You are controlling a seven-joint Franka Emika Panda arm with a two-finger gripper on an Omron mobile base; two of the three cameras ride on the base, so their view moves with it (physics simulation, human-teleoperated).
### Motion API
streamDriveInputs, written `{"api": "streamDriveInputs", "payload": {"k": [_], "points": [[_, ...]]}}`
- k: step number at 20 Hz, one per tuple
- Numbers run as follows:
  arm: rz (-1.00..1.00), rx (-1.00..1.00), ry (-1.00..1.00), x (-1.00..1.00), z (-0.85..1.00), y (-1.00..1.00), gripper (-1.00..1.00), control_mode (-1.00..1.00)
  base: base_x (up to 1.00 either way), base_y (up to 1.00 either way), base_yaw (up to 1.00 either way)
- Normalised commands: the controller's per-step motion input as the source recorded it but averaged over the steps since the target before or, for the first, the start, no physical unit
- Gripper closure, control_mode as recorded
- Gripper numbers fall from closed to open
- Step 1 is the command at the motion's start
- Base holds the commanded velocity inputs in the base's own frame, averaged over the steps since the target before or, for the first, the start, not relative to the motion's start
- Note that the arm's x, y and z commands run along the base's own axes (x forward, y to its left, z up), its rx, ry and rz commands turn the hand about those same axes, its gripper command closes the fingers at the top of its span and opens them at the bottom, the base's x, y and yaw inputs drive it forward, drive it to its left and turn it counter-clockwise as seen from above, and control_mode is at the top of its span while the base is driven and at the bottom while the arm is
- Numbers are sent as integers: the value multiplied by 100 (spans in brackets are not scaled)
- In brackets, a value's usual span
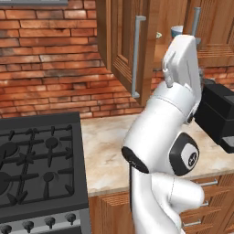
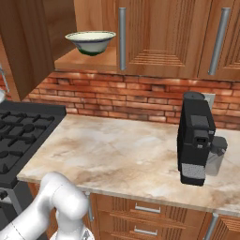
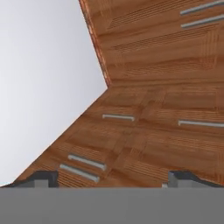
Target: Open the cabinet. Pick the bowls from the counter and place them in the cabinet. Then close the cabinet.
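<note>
On the cabinet's [image 2: 154,37] shelf edge sit both bowls [image 2: 91,41], so its left door hangs open awaiting closing; the gripper [image 3: 113,178], jaws spread and empty, faces wooden doors.

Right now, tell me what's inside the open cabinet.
On the cabinet shelf sits a green-cream bowl. The left base view shows a blue bowl beside it, partly covered by the arm. The door hides the rest.

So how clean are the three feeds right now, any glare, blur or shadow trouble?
Left base view: soft and blocky, the arm blocks the open cabinet. Right base view: even light, no glare, pale bowl crisp. Hand view: wood fronts sharp, a blank white area at left.
</note>
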Motion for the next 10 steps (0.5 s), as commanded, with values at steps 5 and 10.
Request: {"api": "streamDriveInputs", "payload": {"k": [5,10], "points": [[-15,-2,-4,26,-27,94,-100,-100,0,0,0],[1,4,0,65,-74,75,-100,-100,0,0,0]]}}
